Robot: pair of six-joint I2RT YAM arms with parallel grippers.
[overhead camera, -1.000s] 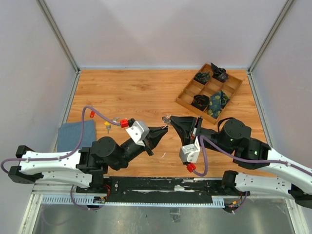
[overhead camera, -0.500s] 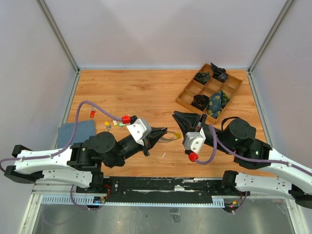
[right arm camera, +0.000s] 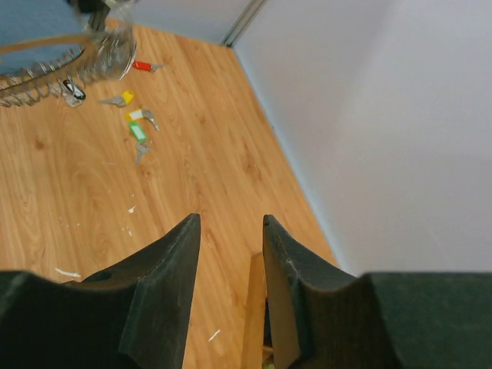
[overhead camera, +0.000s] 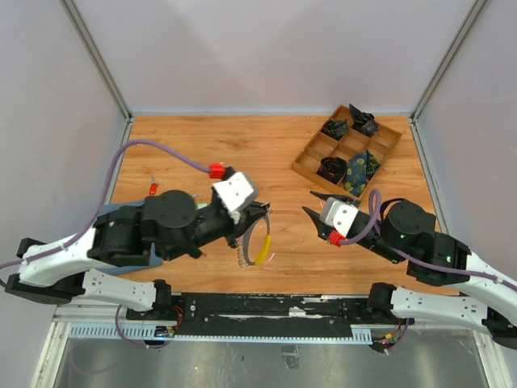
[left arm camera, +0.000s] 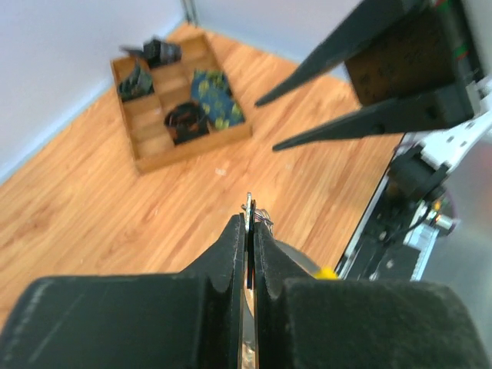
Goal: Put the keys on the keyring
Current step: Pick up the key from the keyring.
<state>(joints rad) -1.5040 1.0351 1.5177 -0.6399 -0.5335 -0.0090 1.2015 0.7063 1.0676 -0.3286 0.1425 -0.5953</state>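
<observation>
Wooden table (overhead camera: 202, 145); keyring (overhead camera: 263, 247) hangs upright from left tool (left arm camera: 249, 220)

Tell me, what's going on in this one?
The left gripper is shut on the thin silver wire keyring with a yellow sleeve. The right gripper is open and empty, away from the ring. Several small silver keys with coloured plastic heads lie loose on the wooden table, not yet threaded.
</observation>
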